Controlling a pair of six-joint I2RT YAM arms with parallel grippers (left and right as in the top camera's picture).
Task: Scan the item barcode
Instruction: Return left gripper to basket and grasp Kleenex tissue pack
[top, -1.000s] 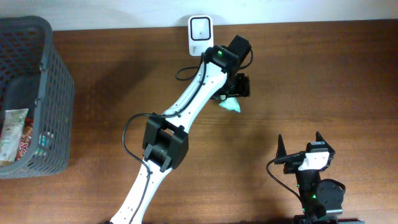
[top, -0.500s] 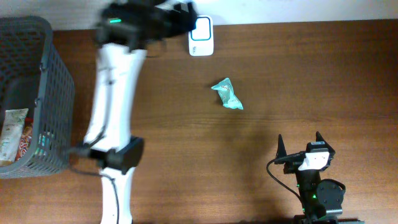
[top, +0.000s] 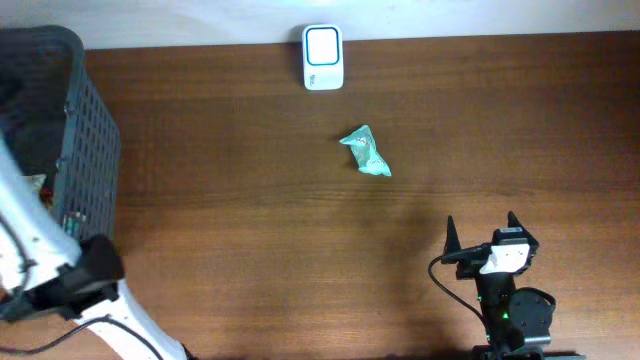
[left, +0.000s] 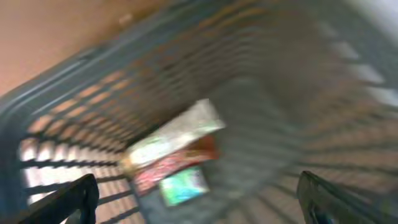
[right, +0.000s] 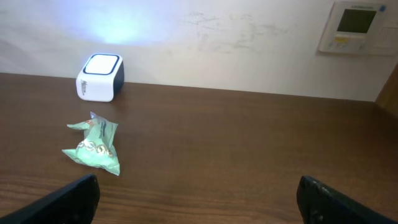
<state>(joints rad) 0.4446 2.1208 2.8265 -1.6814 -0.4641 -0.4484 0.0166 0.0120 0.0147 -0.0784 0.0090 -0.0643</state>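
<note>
At the left edge of the overhead view, the left arm (top: 60, 290) is cut off by the frame, and its tip is out of sight there. Its wrist camera is badly smeared. The left end effector (left: 196, 190) hangs over the dark mesh basket (left: 74, 93), fingers wide apart and empty, with blurry packets (left: 171, 155) inside. By the far wall sits the white scanner (top: 322, 58). The green packet (top: 366, 153) lies on the brown surface (top: 220, 180) near the scanner, well apart from the left end effector. The right end effector (top: 481, 228), fingers spread and empty, sits near the front edge, with the packet ahead to its left.
</note>
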